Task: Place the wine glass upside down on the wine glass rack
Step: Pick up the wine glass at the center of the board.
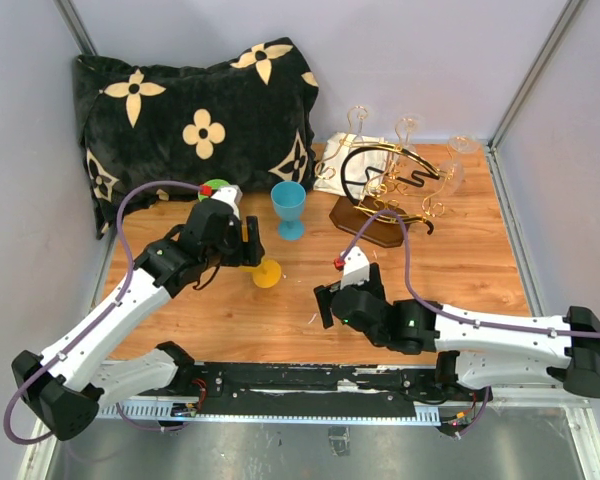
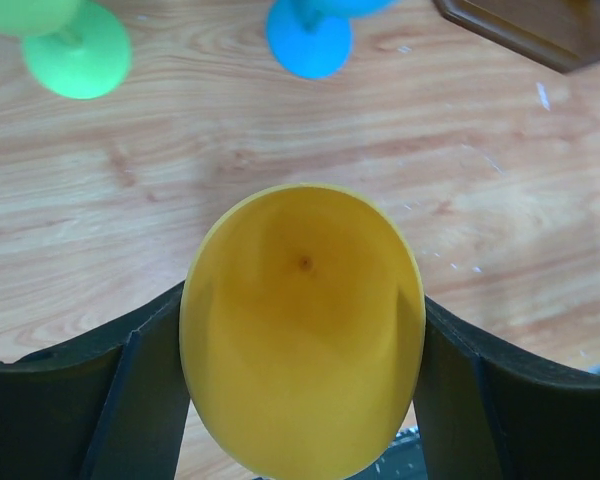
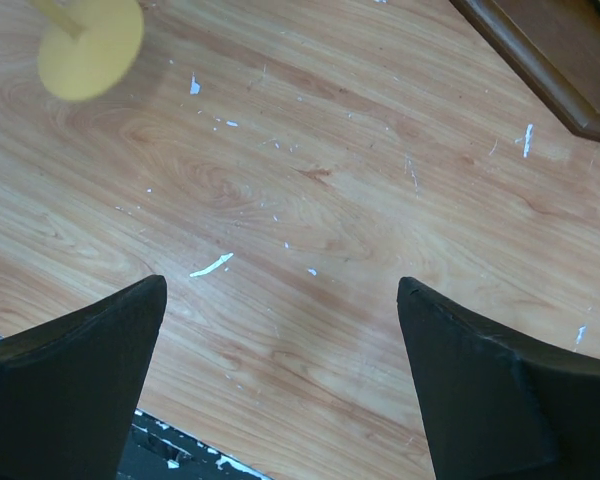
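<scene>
1. Left gripper [image 1: 252,250]: fingers pressed against opposite sides of the bowl of the yellow wine glass [image 2: 302,330]; grasping it, mouth toward the wrist camera, foot toward the table [image 1: 460,270]; whether the foot rests on the wood cannot be told.
2. Right gripper [image 3: 282,285]: jaws spread wide, holding nothing, low over bare wood between the yellow glass and the rack [image 1: 385,185].
3. Rack: at the far right of the table, well apart from the held glass; clear glasses [image 1: 408,128] already crowd its wires.
4. Blue glass [image 1: 289,205]: stands between the held glass and the rack; green glass [image 2: 80,60] just beside the left wrist.
5. Likely hazard, slip: the grip is on a smooth rounded bowl; turning it over may let it rotate or drop.
6. Likely hazard, collision: a low path toward the rack could topple the blue glass; a careless entry could strike the clear glasses or nudge the rack; a misaligned stem would miss the wire slot.
</scene>
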`<action>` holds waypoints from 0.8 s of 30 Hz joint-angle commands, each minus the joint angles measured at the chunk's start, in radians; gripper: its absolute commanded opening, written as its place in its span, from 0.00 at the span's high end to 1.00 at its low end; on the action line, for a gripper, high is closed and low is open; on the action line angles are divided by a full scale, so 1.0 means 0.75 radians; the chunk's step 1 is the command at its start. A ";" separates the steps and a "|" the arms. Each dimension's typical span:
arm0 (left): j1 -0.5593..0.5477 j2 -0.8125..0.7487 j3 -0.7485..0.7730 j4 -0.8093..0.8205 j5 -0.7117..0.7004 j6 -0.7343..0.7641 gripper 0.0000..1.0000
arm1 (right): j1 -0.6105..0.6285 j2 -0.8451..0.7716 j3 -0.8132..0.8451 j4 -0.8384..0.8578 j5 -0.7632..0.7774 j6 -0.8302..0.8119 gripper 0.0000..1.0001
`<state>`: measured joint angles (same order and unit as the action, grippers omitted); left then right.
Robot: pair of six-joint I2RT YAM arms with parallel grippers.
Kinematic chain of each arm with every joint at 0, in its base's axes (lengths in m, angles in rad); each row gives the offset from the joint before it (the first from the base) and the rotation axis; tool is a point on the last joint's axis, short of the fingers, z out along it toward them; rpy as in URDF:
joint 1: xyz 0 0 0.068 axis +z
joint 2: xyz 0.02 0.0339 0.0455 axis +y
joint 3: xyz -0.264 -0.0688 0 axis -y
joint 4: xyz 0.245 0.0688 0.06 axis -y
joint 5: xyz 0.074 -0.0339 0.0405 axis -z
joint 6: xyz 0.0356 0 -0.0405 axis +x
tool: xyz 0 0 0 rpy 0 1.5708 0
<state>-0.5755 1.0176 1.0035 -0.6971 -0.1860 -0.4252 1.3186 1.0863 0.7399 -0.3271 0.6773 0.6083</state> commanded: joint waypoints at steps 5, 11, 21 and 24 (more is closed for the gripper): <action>-0.223 -0.060 0.002 0.074 -0.075 -0.097 0.33 | -0.096 -0.200 -0.175 0.148 -0.031 0.212 0.00; -0.310 -0.092 -0.042 0.114 -0.070 -0.155 0.35 | -0.252 -0.334 -0.307 0.305 -0.215 0.402 0.01; -0.443 -0.127 -0.070 0.232 -0.092 -0.209 0.35 | -0.291 -0.334 -0.434 0.612 -0.237 0.640 0.12; -0.460 -0.131 -0.082 0.271 -0.086 -0.218 0.35 | -0.290 -0.330 -0.466 0.707 -0.231 0.642 0.15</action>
<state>-0.8997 0.9386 0.9550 -0.5789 -0.2344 -0.5659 1.1126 0.8383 0.4194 0.0601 0.4961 1.0317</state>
